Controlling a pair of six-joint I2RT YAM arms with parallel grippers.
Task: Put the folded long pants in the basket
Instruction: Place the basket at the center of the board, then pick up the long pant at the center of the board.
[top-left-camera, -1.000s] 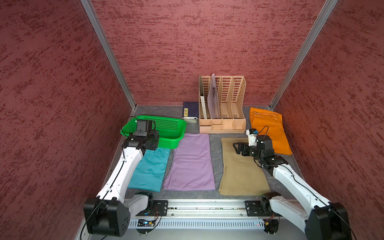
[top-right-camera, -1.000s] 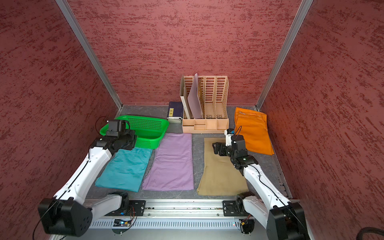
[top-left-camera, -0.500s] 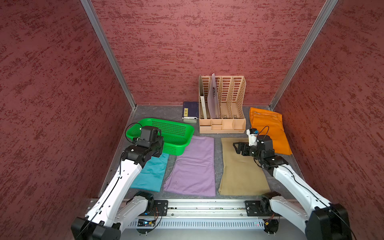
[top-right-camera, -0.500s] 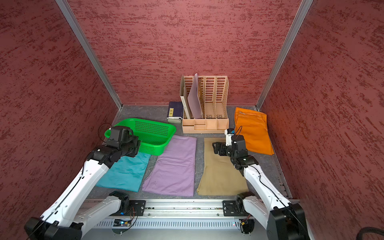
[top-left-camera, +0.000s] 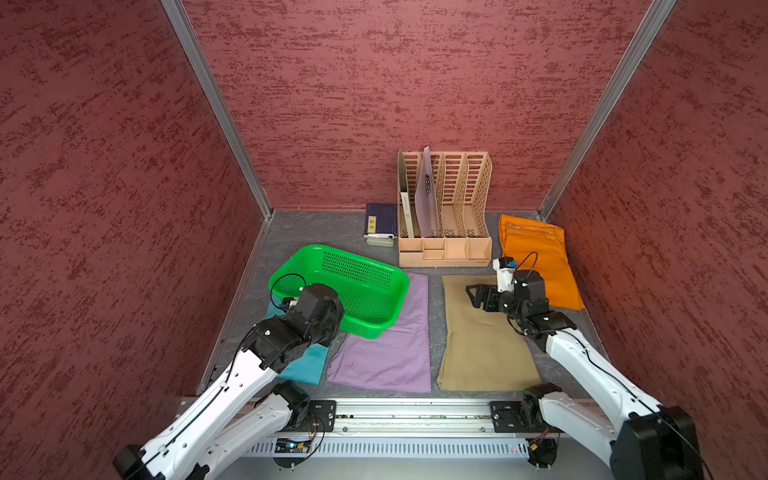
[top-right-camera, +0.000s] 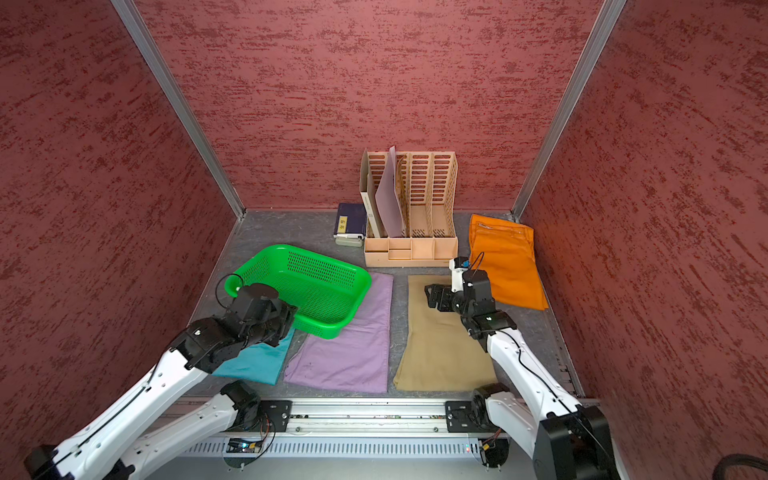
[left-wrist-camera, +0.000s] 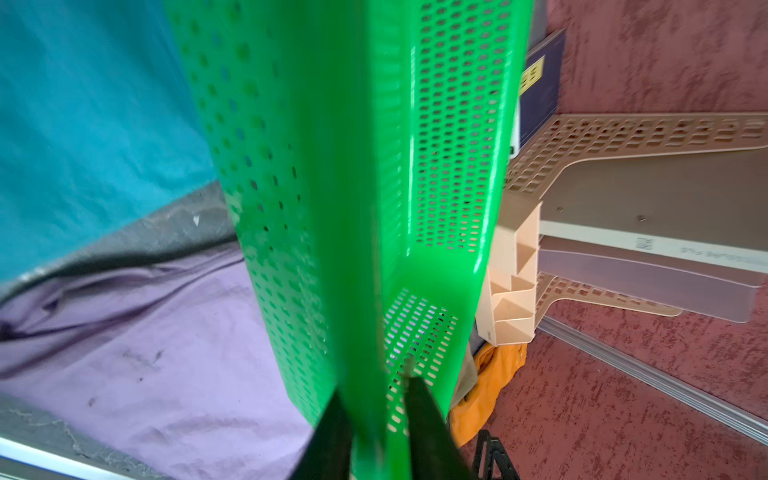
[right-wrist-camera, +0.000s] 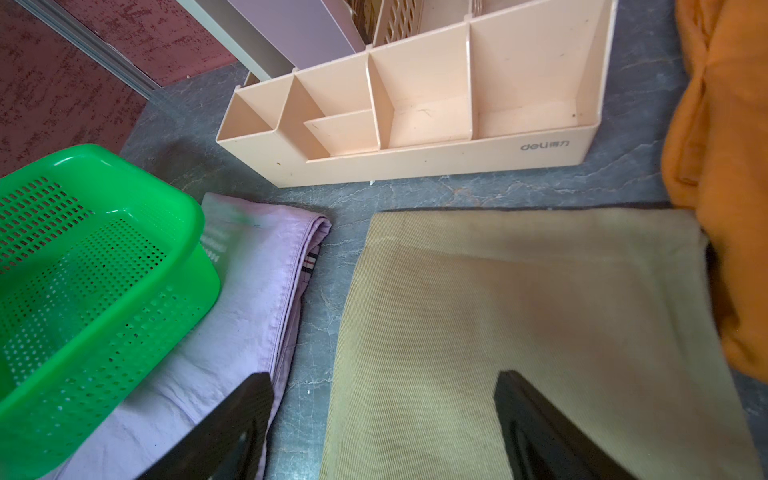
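The green basket (top-left-camera: 345, 274) rests tilted, partly on the lilac pants (top-left-camera: 390, 353) and the teal pants (top-left-camera: 305, 368). My left gripper (left-wrist-camera: 374, 399) stands at the basket's near left corner, its jaws parted around the rim (left-wrist-camera: 357, 291), with a gap showing beside one finger. In both top views the wrist hides its fingers. The tan pants (top-left-camera: 478, 345) lie flat to the right, and the orange pants (top-left-camera: 540, 257) lie at the far right by the wall. My right gripper (top-left-camera: 471, 297) hovers open over the tan pants' far end (right-wrist-camera: 498, 291), holding nothing.
A beige slotted file organiser (top-left-camera: 444, 249) stands at the back with a dark blue book (top-left-camera: 380, 220) beside it. Red walls close in on three sides. A metal rail (top-left-camera: 395, 419) runs along the front edge.
The left arm dragged the basket right and nearer, onto the lilac pants, and its jaws have now loosened on the rim. The right arm has not moved.
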